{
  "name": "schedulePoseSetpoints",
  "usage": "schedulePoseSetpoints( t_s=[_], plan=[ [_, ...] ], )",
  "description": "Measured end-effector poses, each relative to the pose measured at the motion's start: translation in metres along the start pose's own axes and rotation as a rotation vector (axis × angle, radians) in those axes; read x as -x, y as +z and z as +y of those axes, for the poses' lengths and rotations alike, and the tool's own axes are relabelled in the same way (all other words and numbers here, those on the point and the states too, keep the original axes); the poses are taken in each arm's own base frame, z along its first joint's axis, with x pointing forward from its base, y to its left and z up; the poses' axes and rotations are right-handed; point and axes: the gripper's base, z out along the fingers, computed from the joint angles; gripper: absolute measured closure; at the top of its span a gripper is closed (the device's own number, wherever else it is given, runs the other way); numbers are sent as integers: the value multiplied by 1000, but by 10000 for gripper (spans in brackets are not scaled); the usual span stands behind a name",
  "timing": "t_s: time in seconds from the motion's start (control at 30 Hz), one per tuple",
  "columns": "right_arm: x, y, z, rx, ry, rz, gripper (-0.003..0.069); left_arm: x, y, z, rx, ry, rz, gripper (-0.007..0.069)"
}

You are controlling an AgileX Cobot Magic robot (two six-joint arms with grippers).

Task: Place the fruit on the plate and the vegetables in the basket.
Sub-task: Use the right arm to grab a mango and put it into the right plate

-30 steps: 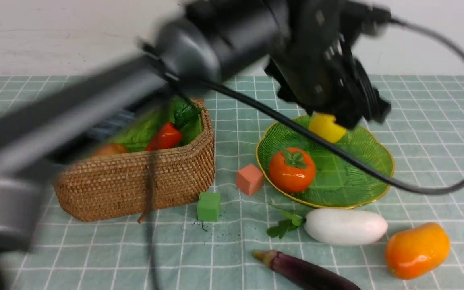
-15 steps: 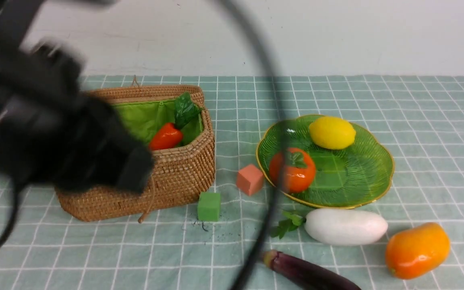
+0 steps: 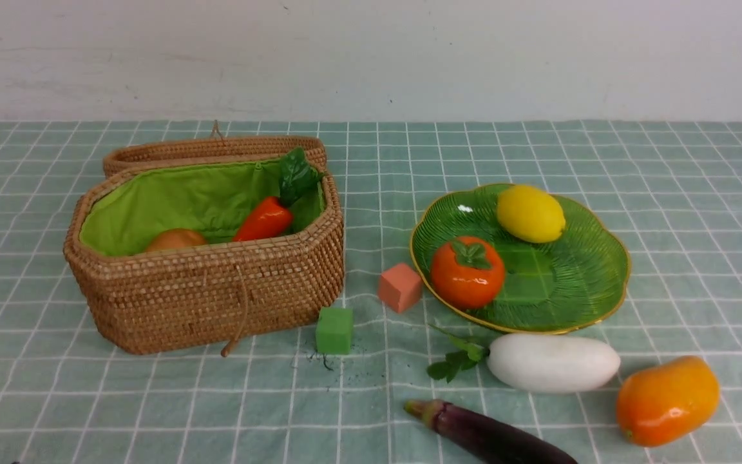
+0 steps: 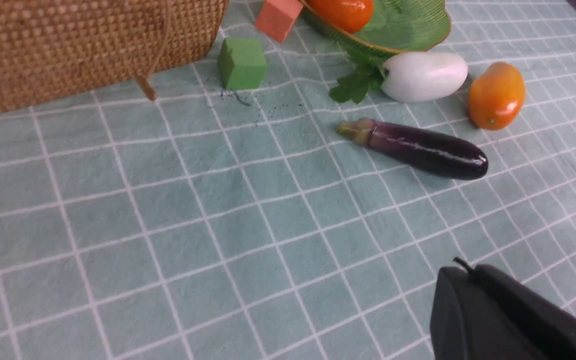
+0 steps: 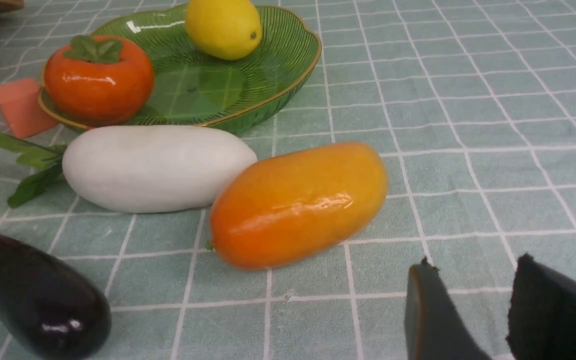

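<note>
Fruit: the lemon now lies free on the far side of the plate. A second ago your left arm hung over that spot with the lemon at its jaws.
Persimmon: on the plate's near-left part, where it was before.
Left arm: you have swung it back, and it is gone from the front view, so nothing blocks the scene.
Left gripper: seen only in its own wrist view, with its fingers closed together on nothing, over bare cloth on the near side of the eggplant.
Right gripper: fingers part-way apart, as they were, holding nothing, just on the near side of the mango.
Mango: on the cloth at the near right, off the plate and just right of the radish. It is the one fruit still to place.
Basket: on the left with its lid back. The carrot and the brownish round vegetable lie inside.
Vegetables still out: the radish lies just beside the plate's near rim, and the eggplant lies nearer still.
What it means: two of the three fruits are done and two vegetables are in. The mango looks like your easiest next pick, since the right gripper is already beside it.
</note>
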Motion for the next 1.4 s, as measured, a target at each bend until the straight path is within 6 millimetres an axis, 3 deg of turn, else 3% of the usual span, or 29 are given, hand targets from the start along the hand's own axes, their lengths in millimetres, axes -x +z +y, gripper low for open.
schedulePoseSetpoints(
  t_s=[0.67, 1.03, 1.23, 1.33, 1.4],
  plan=[
    [0, 0, 0, 0, 0, 0, 415, -5, 0, 11, 112, 40, 46, 638],
    [0, 0, 0, 0, 0, 0, 415, 11, -15, 13, 125, 127, -324, 638],
    [0, 0, 0, 0, 0, 0, 415, -13, -16, 28, 288, 225, -496, 638],
    [0, 0, 0, 0, 0, 0, 415, -41, -3, 42, 398, 178, -529, 638],
    [0, 0, 0, 0, 0, 0, 415, -47, 2, 47, 424, 162, -531, 638]
  ],
)
